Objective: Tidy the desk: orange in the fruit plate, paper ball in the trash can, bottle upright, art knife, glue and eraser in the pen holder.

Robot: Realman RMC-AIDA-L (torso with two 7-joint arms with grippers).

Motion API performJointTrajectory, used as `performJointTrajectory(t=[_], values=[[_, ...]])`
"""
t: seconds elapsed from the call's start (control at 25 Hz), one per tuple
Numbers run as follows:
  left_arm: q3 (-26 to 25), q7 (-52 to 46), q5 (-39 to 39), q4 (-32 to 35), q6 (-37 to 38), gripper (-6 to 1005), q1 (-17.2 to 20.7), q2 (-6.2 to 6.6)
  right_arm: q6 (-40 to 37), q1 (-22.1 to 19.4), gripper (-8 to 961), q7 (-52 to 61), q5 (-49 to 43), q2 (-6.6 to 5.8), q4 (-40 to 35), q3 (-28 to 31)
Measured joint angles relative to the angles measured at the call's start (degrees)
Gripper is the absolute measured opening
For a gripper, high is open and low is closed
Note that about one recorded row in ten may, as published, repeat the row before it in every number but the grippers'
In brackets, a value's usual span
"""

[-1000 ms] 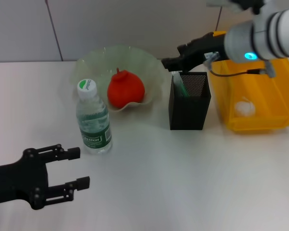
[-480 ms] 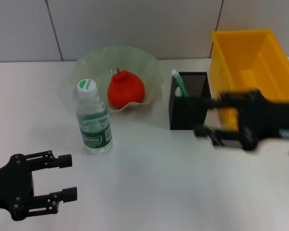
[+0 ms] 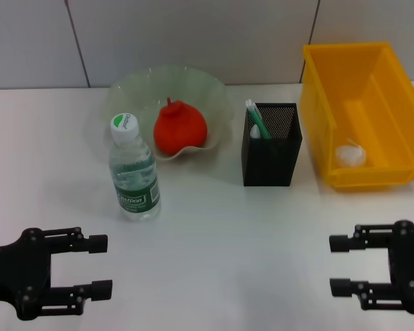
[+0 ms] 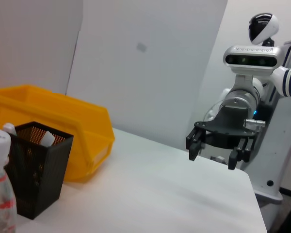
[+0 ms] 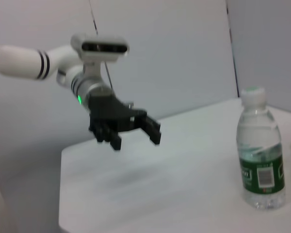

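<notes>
Black mesh marks the pen holder [image 3: 272,145], which is taken as the landmark. White-tipped items, probably the glue and the art knife or eraser, are seen standing inside it; which is which cannot be told. To its left, the orange [image 3: 180,127] is seated in the fruit plate [image 3: 134,89], and nearer the robot than the plate the bottle [image 3: 133,169] is stood upright with its cap on. To the right of the holder, the paper ball [image 3: 350,154] is lodged in the yellow trash can [image 3: 352,76].

Every item named in the task is judged to be in its place, so the step in hand is judged to be parking the arms. The left gripper [image 3: 90,265] is held low, well to the holder's left and toward the robot, with its fingers spread apart and nothing between them. The right gripper [image 3: 341,265] is held to the holder's right and toward the robot, likewise parted and unloaded.

For a clean finish, both arms are best kept near the robot and well apart from the bottle, which would be tipped by a light knock. No sweep across the table [image 3: 221,241] toward the holder is needed.
</notes>
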Motion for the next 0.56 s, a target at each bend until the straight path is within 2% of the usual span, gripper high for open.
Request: performJointTrajectory(t=[0.08,0.28,0.56], values=[[0.1,-1.1,1.2,0.0,0.0,720,-1.1,0.40,-0.5,0.1,664,-2.1,-0.3,-0.08,1.7,1.3],[-0.1,-3.0,4.3,0.4,0.1,726,-3.1,0.43,-2.4,0.4,720,-3.6,-0.6,-0.10,2.4,4.2],[-0.2,-3.7,7.9,1.1,0.1,728,-5.1,0.24,-1.9,0.6,776,-4.2,-1.3,0.32,2.7,4.4]])
